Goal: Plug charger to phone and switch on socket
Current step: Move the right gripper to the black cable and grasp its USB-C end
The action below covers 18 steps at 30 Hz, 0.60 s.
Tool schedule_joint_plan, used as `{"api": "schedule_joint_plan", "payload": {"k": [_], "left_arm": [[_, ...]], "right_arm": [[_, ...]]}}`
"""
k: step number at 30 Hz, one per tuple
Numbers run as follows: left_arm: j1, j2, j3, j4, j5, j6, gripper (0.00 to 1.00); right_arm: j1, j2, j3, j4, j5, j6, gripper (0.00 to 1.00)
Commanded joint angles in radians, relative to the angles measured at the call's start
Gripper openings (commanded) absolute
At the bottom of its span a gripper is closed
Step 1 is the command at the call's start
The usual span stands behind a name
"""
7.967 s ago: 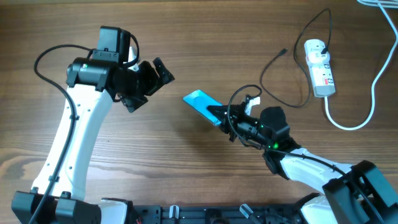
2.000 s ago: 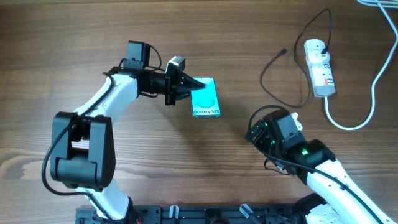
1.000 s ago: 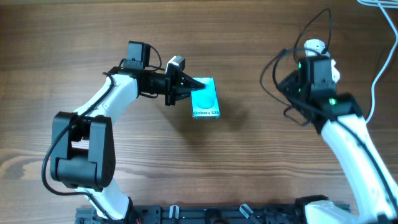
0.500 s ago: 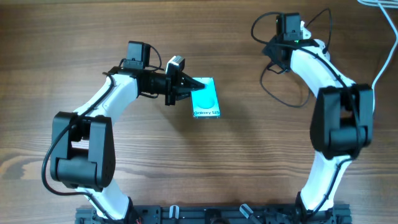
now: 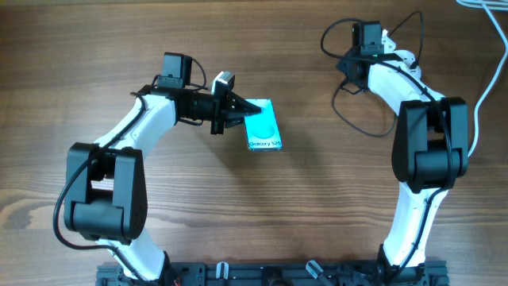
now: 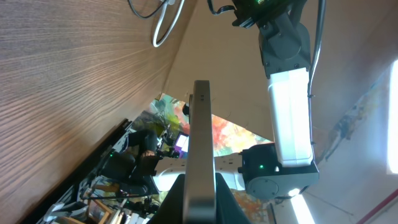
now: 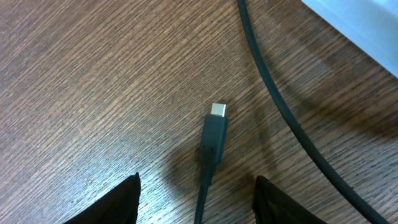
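The phone, teal-screened with "Galaxy S25" text, is held at its left end by my left gripper. In the left wrist view the phone shows edge-on, clamped between the fingers of the left gripper. The charger lies looped on the wood at the far right. Its connector with a silver tip lies flat, and my right gripper is open just above it, one finger on each side of the cable. The right gripper sits over that spot. The socket shows only as a white corner.
The thick white cord runs down the far right edge. The right arm stretches over the place where the socket lies and hides most of it. A further stretch of the black charger cable crosses beside the connector.
The right arm has swung from the near right up to the far right and come down over the charger's connector, its jaws now wider apart. The left arm has taken the phone from the right gripper.
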Motion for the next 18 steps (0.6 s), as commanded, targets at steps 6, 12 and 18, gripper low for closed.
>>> {"api": "schedule_joint_plan", "payload": {"k": [6, 12, 18], "left_arm": [[0.003, -0.005, 0.006, 0.0, 0.027, 0.019, 0.04], [0.003, -0.005, 0.006, 0.0, 0.027, 0.019, 0.04], [0.003, -0.005, 0.006, 0.0, 0.028, 0.019, 0.04]], "right_arm": [[-0.003, 0.058, 0.017, 0.003, -0.009, -0.053, 0.38], [-0.001, 0.09, 0.017, -0.01, -0.023, -0.1, 0.22], [0.0, 0.09, 0.017, -0.027, -0.117, -0.244, 0.05]]}}
